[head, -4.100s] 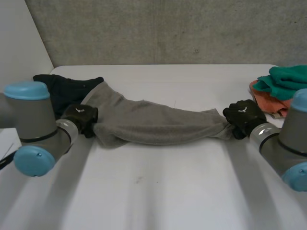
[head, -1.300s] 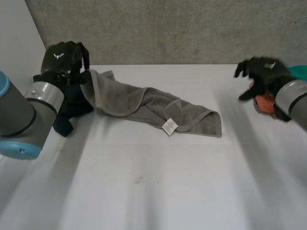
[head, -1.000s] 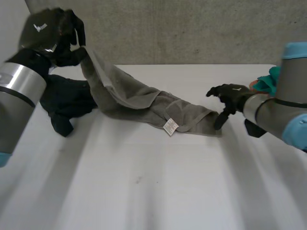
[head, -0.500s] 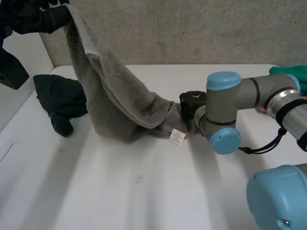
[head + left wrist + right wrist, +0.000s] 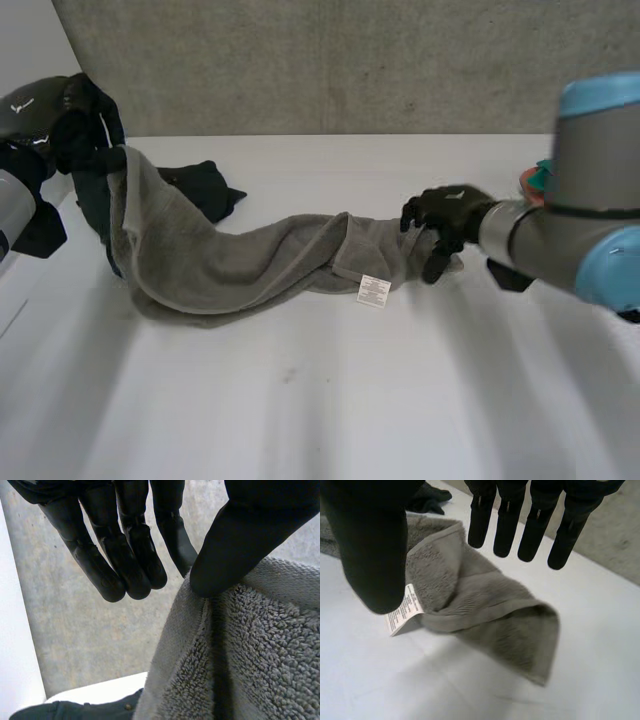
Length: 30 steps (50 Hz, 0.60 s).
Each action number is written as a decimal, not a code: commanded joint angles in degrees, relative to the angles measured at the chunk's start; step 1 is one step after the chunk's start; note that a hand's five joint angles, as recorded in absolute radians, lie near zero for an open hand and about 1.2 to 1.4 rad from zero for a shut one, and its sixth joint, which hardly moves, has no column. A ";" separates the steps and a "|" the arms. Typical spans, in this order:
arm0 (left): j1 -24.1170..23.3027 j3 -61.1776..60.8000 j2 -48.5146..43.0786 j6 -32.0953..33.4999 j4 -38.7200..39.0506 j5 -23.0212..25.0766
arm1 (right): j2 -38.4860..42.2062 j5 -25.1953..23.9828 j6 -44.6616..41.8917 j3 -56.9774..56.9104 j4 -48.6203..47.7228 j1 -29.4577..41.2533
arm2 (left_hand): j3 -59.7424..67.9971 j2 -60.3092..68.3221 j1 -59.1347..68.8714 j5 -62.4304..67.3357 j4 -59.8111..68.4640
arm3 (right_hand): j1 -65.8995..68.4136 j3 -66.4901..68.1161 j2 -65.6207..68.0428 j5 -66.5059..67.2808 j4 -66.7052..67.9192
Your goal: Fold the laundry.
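Towel end has dropped since 0.5 s ago, left hand (image 5: 60,120) pinching the grey towel (image 5: 220,265); right hand (image 5: 450,212) straight-fingered, empty, over its other end.

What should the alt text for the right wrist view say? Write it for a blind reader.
The right hand is open, fingers straight, over the crumpled end of a grey towel lying on a white table. A white care label sticks out of the towel near the thumb, and a dark garment lies beyond.
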 commanded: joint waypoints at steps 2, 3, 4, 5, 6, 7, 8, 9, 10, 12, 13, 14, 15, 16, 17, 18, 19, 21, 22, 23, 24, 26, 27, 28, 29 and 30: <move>-0.16 -0.63 4.66 -1.23 -0.19 0.61 | 11.94 8.22 10.49 -9.25 -8.67 6.27 | 11.83 11.40 14.04 13.53 11.45 | -8.48 -7.99 -7.91 -6.59 -8.06; -0.08 -0.63 5.18 -1.15 -0.19 0.79 | 13.08 8.58 10.93 -10.66 -8.58 6.71 | 11.83 11.40 14.04 13.53 11.45 | -8.31 -7.83 -7.74 -6.43 -7.89; -0.08 -0.72 5.80 -1.14 -0.19 0.96 | 14.31 8.93 11.46 -12.07 -8.41 7.15 | 11.83 11.40 14.04 13.53 11.45 | -8.31 -7.83 -7.74 -6.42 -7.89; 0.01 -0.81 6.85 -1.06 -0.36 1.40 | 16.59 9.80 12.16 -14.69 -7.97 7.94 | 11.83 11.40 14.04 13.53 11.45 | -8.48 -7.99 -7.91 -6.59 -8.06; 0.01 -0.90 7.38 -1.06 -0.36 1.58 | 17.65 10.07 12.52 -16.02 -7.71 8.30 | 11.83 11.40 14.04 13.53 11.45 | -8.48 -8.00 -7.91 -6.59 -8.06; 0.01 -0.98 7.82 -1.06 -0.45 1.84 | 18.71 10.34 12.78 -17.34 -7.44 8.65 | 11.83 11.40 14.04 13.53 11.45 | -8.48 -8.00 -7.91 -6.59 -8.06; 0.01 -1.07 8.26 -1.06 -0.45 2.19 | 19.85 10.69 13.04 -18.66 -7.35 9.09 | 11.83 11.40 14.04 13.53 11.45 | -8.48 -8.00 -7.91 -6.59 -8.06; 0.10 -1.16 9.05 -1.32 -0.54 2.80 | 21.86 11.30 13.66 -21.11 -7.09 9.61 | 11.83 11.40 14.04 13.53 11.45 | -8.48 -8.00 -7.91 -6.59 -8.06; 0.10 -1.33 9.32 -1.32 -0.54 3.07 | 22.84 11.57 13.92 -22.26 -7.00 9.88 | 11.83 11.40 14.04 13.53 11.45 | -8.48 -8.00 -7.91 -6.59 -8.06; 0.19 -1.51 9.84 -1.32 -0.45 3.25 | 24.60 12.36 14.63 -24.20 -7.09 10.32 | 11.83 11.40 14.04 13.53 11.45 | -8.48 -8.00 -7.91 -6.59 -8.06; 0.10 -1.77 10.28 -1.32 -0.54 3.51 | 26.00 12.71 15.24 -26.04 -7.26 10.76 | 11.83 11.40 14.04 13.53 11.45 | -8.15 -7.66 -7.58 -6.26 -7.73; 0.01 -1.78 10.37 -1.32 -0.54 3.51 | 26.80 13.06 15.68 -26.92 -7.18 10.93 | 11.83 11.40 14.04 13.53 11.45 | -7.81 -7.33 -7.24 -5.92 -7.39; 0.01 -1.95 10.46 -1.32 -0.54 3.43 | 27.41 13.33 15.94 -27.72 -7.18 11.11 | 11.83 11.40 14.04 13.53 11.45 | -6.81 -6.32 -6.24 -4.92 -6.39; 0.01 -2.04 10.46 -1.32 -0.45 3.43 | 27.85 13.50 16.12 -28.42 -7.26 11.20 | 11.83 11.40 14.04 13.53 11.45 | -3.97 -3.48 -3.40 -2.08 -3.55; 0.01 -2.30 10.55 -1.32 -0.45 3.34 | 28.38 13.77 16.56 -29.47 -7.35 11.37 | 11.83 11.40 14.04 13.53 11.45 | 10.38 10.87 10.95 12.27 10.80; 0.01 -2.48 10.46 -1.32 -0.45 3.25 | 28.56 13.85 16.65 -29.83 -7.53 11.29 | 11.83 11.40 14.04 13.53 11.45 | 21.35 21.83 21.92 23.24 21.77; 0.01 -2.57 10.46 -1.32 -0.45 3.16 | 28.56 14.03 16.82 -30.18 -7.53 11.20 | 11.83 11.40 14.04 13.53 11.45 | 33.95 34.43 34.52 35.84 34.37; 0.19 -2.83 10.29 -1.32 -0.28 2.90 | 27.95 14.73 17.09 -30.45 -7.70 10.68 | 11.83 11.40 14.04 13.53 11.45 | 50.55 51.04 51.13 52.44 50.98; 0.36 -3.00 10.29 -1.32 -0.19 2.81 | 27.42 15.00 17.09 -30.45 -7.36 10.32 | 11.83 11.40 14.04 13.53 11.45 | 50.58 51.07 51.16 52.47 51.00; 0.54 -3.09 10.29 -1.32 -0.19 2.72 | 26.64 15.26 17.18 -30.19 -7.18 9.89 | 11.83 11.40 14.04 13.53 11.45 | 50.58 51.07 51.16 52.47 51.00; 0.80 -3.09 10.20 -1.23 -0.19 2.64 | 25.58 15.44 17.09 -29.66 -6.74 9.53 | 11.83 11.40 14.04 13.53 11.45 | 50.58 51.07 51.16 52.47 51.00; 1.77 -3.18 10.02 -0.97 -0.19 2.46 | 21.28 15.26 16.48 -26.59 -4.20 8.22 | 11.83 11.40 14.04 13.53 11.45 | 50.58 51.07 51.16 52.47 51.00; 2.12 -3.18 9.76 -0.97 -0.19 2.46 | 19.44 15.00 16.04 -25.10 -3.41 7.69 | 11.83 11.40 14.04 13.53 11.45 | 50.58 51.07 51.16 52.47 51.00; 2.47 -3.18 9.50 -0.97 -0.27 2.46 | 17.33 14.56 15.25 -23.52 -2.53 7.08 | 11.83 11.40 14.04 13.53 11.45 | 50.58 51.07 51.16 52.47 51.00; 3.17 -3.18 8.71 -0.80 -0.62 2.46 | 12.96 12.91 12.98 -19.85 -1.30 5.59 | 11.83 11.40 14.04 13.53 11.45 | 50.58 51.07 51.16 52.47 51.00; 3.44 -3.18 8.18 -0.71 -0.63 2.46 | 10.92 11.58 11.39 -17.90 -0.85 4.70 | 11.83 11.40 14.04 13.53 11.45 | 50.58 51.07 51.16 52.47 51.00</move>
